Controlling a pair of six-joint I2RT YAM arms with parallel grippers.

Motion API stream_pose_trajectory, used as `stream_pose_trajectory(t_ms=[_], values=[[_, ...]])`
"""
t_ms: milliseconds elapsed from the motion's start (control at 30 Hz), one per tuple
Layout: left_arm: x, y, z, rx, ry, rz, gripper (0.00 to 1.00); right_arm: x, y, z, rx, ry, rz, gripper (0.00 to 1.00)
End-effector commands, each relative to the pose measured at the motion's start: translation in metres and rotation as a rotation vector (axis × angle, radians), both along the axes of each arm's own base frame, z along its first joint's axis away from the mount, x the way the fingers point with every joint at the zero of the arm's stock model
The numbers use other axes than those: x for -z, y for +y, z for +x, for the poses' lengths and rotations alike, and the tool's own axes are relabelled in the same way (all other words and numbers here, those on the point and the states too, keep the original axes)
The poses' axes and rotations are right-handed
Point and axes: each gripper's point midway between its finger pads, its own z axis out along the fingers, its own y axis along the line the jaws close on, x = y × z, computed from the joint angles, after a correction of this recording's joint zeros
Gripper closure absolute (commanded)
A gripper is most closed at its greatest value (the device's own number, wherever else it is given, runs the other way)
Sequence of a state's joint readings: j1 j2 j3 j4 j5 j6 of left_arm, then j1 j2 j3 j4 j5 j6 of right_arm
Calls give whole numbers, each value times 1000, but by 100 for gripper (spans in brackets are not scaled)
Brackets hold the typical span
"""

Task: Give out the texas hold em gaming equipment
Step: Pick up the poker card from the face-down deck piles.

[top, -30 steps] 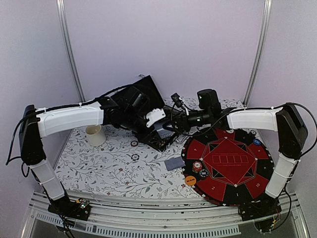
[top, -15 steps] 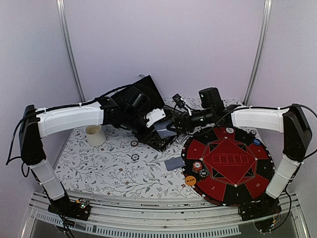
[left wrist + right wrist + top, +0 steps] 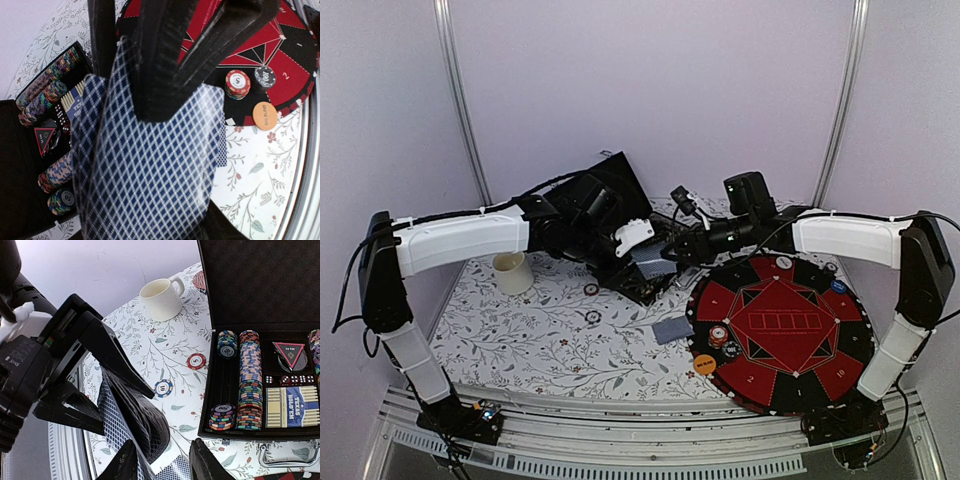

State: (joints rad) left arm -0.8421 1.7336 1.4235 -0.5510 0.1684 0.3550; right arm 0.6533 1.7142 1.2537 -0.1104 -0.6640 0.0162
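My left gripper point(image 3: 642, 252) is shut on a deck of playing cards point(image 3: 150, 165) with blue diamond backs, held above the open black case point(image 3: 620, 190). My right gripper point(image 3: 165, 465) reaches in from the right. Its jaws stand apart around the deck's bowed edge point(image 3: 155, 432), which lies against the left finger, with a gap to the right one. Rows of poker chips point(image 3: 248, 385) fill the case tray. Chip stacks point(image 3: 720, 337) and an orange button point(image 3: 705, 365) sit on the round red-and-black mat point(image 3: 780, 385). A white button point(image 3: 783, 263) and a blue one point(image 3: 838, 286) lie at its far rim.
A cream cup point(image 3: 513, 272) stands at the left on the floral cloth. Two loose chips point(image 3: 196, 360) point(image 3: 163, 388) lie between cup and case. A small pile of cards point(image 3: 672, 330) rests left of the mat. The case also holds dice point(image 3: 290, 380) and a card box point(image 3: 292, 407).
The right arm has drawn back a little, its elbow swinging right, and its fingers have drawn closer together at the deck. The left arm and deck have stayed still.
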Motion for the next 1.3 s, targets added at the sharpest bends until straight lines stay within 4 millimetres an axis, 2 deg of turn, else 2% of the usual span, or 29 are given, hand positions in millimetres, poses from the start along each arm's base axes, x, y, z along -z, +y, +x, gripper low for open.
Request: stream_pose_trajectory(t_ms=[0, 233, 467, 533, 700, 933, 1167, 1267], values=[[-8, 1, 4, 2, -21, -25, 50, -23, -7, 2, 15, -57, 3, 62], [-7, 1, 4, 3, -19, -25, 49, -22, -13, -2, -6, -31, 23, 71], [-7, 1, 4, 4, -21, -23, 49, -21, -13, -5, -17, -16, 21, 93], [-7, 1, 4, 4, -21, -23, 50, -22, -15, -5, -6, -12, 10, 96], [-7, 2, 4, 5, -21, -23, 49, -25, -22, -5, 15, -25, -24, 98], [-6, 1, 3, 7, -19, -23, 49, -46, -35, -16, -9, -90, -26, 98], [-7, 1, 3, 8, -17, -24, 49, -66, -64, -13, 39, -117, -17, 98], [-7, 1, 4, 6, -19, -25, 49, -74, -82, -8, 77, -120, -11, 98]])
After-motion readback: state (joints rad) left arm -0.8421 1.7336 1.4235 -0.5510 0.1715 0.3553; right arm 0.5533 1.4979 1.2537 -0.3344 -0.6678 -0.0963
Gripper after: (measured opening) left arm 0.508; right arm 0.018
